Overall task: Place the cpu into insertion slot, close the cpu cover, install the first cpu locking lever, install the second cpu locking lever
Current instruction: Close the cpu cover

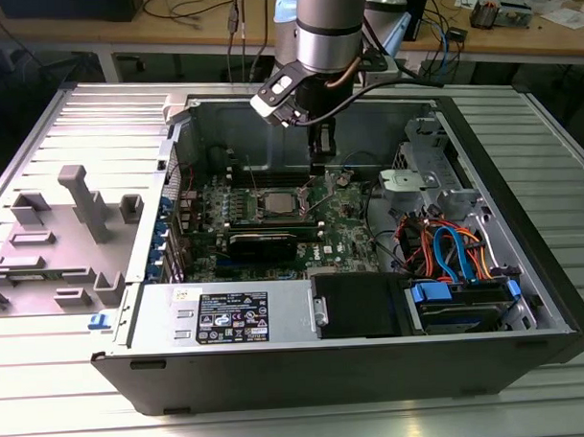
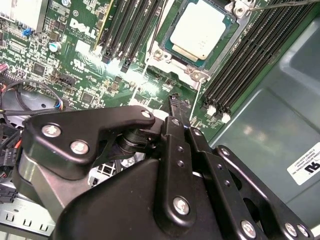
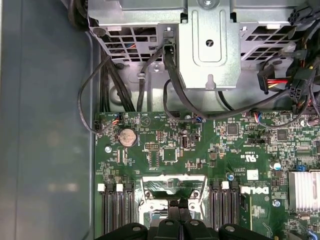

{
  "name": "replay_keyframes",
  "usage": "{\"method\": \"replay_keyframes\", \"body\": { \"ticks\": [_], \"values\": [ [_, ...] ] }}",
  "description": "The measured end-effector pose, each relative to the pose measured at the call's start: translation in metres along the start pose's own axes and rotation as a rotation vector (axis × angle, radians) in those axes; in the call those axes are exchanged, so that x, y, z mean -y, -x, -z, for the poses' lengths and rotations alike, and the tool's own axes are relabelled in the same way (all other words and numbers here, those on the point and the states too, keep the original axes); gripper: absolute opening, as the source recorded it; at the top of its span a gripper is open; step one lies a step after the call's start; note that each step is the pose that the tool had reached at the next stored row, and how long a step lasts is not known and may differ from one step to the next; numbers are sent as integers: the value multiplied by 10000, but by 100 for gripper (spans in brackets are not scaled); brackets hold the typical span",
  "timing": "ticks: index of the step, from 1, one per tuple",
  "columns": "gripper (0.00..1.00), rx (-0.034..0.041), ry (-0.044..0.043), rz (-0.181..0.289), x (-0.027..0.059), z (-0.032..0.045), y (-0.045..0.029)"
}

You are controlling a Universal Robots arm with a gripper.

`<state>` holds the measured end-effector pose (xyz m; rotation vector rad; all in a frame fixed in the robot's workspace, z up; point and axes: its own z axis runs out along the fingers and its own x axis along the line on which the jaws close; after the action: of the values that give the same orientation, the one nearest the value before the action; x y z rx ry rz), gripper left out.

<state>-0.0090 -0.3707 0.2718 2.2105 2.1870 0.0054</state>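
Note:
The cpu (image 2: 200,32) lies flat in the insertion slot (image 1: 277,202) on the green board, its dull silver top showing. A silver frame, the cpu cover (image 2: 161,53), stands open beside it. A thin wire lever (image 2: 151,37) runs along one side of the socket. My gripper (image 2: 178,102) hangs just above the board beside the socket's edge, its black fingers together with nothing between them. The first wrist view has the fingertips (image 3: 173,210) over the socket's silver rim (image 3: 172,179). In the exterior view the gripper (image 1: 321,160) stands slightly to the right of the socket.
Long black memory slots (image 2: 250,55) flank the socket on both sides. A drive cage (image 3: 207,45) with black cables (image 3: 175,90) sits beyond the board. The case walls (image 1: 522,220) enclose everything. A grey fixture tray (image 1: 62,236) lies at the exterior view's left.

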Motion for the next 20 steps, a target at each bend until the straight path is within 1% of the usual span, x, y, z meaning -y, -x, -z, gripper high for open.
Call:
{"method": "replay_keyframes", "body": {
  "ticks": [5, 20],
  "values": [
    [11, 0, 0, 0, -23, -1, 0],
    [11, 0, 0, 0, -129, -3, -1]
  ]
}}
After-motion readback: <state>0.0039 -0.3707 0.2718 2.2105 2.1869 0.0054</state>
